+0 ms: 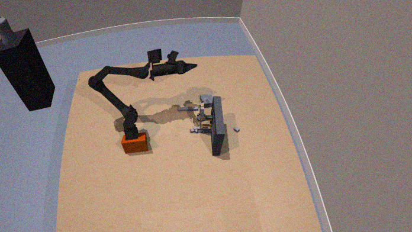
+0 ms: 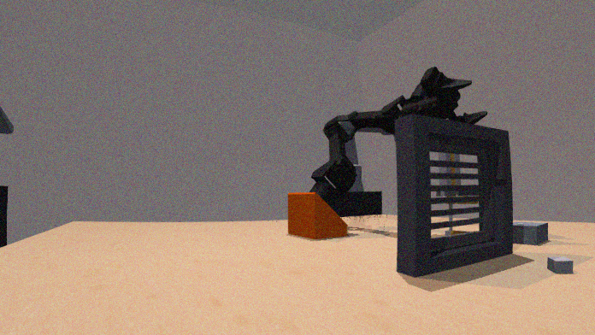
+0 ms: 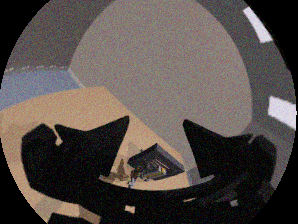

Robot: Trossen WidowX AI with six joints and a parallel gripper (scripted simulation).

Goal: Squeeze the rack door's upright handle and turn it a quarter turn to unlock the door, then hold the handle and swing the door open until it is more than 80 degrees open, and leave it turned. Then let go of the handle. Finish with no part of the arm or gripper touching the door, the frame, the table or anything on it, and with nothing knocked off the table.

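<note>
The dark rack frame (image 1: 218, 118) (image 2: 407, 196) stands upright on the table. Its slatted door (image 2: 454, 188) looks shut, lying flat within the frame. The upright handle (image 1: 202, 111) (image 2: 453, 158), grey with a yellow stripe, is on the arm's side of the door and shows partly between the slats in the exterior view; its exact turn cannot be told. My gripper (image 1: 196, 65) (image 2: 479, 97) (image 3: 157, 120) is open and empty, held high above the table and touching nothing. In the wrist view the frame (image 3: 173, 164) lies low between the fingers, small and distant.
A grey block (image 1: 206, 99) (image 2: 530, 233) lies beside the frame, and a small grey block (image 1: 237, 129) (image 2: 560, 266) lies behind it. A grey bar (image 1: 187, 109) reaches out on the arm's side. The orange base block (image 1: 134, 145) (image 2: 301, 215) is at the arm's foot.
</note>
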